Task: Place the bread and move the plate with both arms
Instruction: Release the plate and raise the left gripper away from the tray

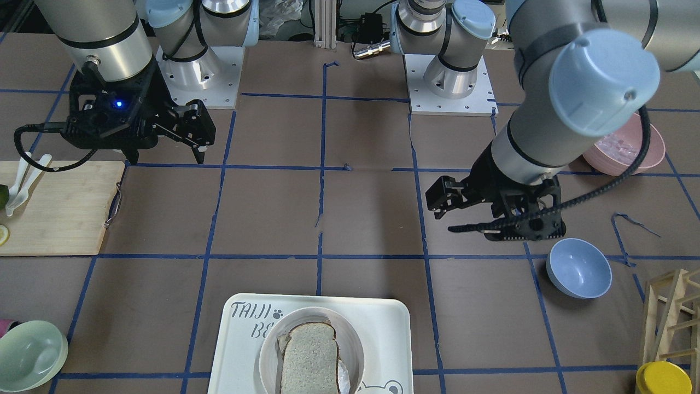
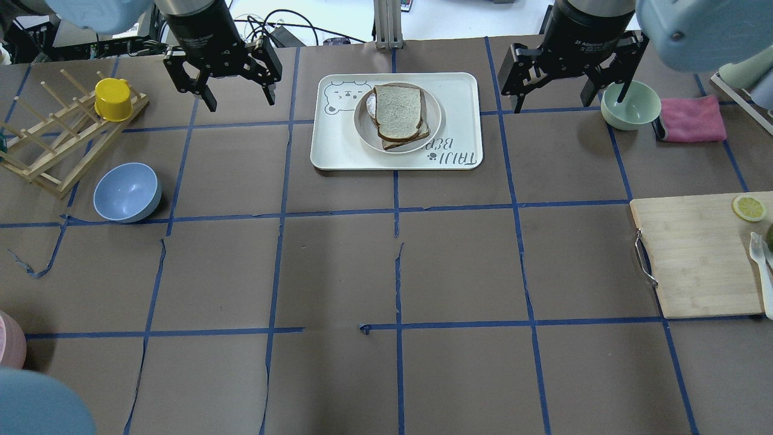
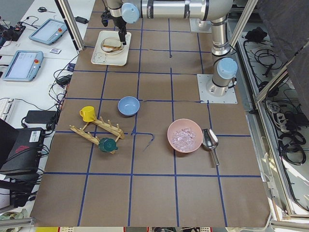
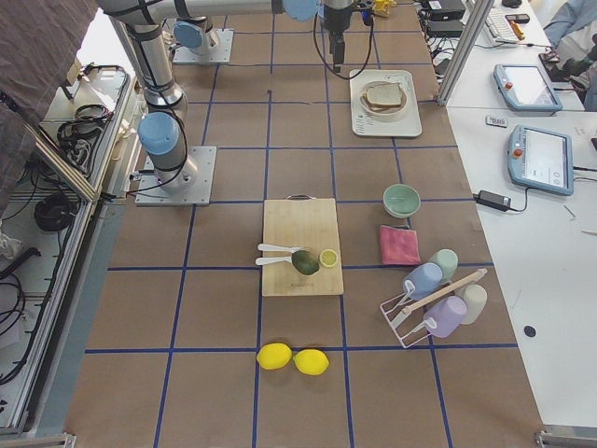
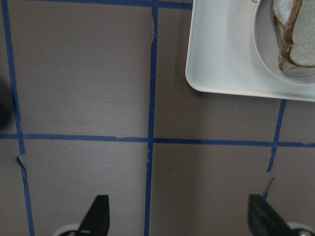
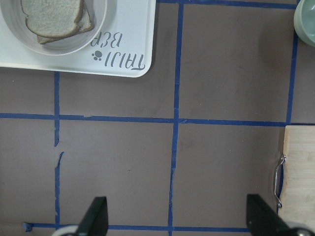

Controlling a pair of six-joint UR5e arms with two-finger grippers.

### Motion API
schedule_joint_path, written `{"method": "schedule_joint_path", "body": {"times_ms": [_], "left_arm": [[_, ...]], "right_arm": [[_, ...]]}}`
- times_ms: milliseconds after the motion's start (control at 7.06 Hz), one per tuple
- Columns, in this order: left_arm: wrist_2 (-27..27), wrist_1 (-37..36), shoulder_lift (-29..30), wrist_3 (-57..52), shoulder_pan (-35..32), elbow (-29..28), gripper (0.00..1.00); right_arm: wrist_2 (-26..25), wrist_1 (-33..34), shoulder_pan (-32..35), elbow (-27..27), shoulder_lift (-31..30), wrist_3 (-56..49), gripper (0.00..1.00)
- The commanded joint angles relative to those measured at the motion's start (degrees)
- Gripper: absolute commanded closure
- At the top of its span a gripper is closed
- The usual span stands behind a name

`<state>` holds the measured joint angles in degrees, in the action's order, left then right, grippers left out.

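Brown blue-taped table (image 2: pixel 459 266) carries white tray (image 2: pixel 459 90), cutting board (image 2: pixel 694 260), blue bowl (image 2: pixel 127 192), green bowl (image 2: pixel 631 106), pink cloth (image 2: pixel 691 119), rack (image 2: pixel 42 151)

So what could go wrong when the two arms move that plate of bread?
The speckled brown-crusted bread slice lies loose and askew on another slice, so it may slide off if the round cream plate tilts.
The plate rests on the white rectangular tray, which could get dragged along.
The slices reach near the plate's rim, so jaws closing there might pinch them.
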<state>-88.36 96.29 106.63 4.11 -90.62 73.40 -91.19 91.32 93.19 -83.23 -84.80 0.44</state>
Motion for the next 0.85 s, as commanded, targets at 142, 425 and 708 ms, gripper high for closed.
{"method": "schedule_joint_path", "body": {"times_ms": [142, 425, 708], "left_arm": [[-0.2, -1.4, -10.4, -0.7, 1.8, 11.6, 0.00], [-0.3, -3.1, -15.1, -1.7, 2.6, 16.8, 0.00], [-0.3, -3.1, -16.1, -2.1, 3.3, 17.4, 0.00]], "right_arm": [[0.1, 0.0, 0.0, 0.0, 0.0, 0.0, 0.00], [0.2, 0.1, 0.1, 0.0, 0.1, 0.0, 0.00], [0.3, 0.1, 0.0, 0.0, 0.2, -0.1, 0.00]]}}
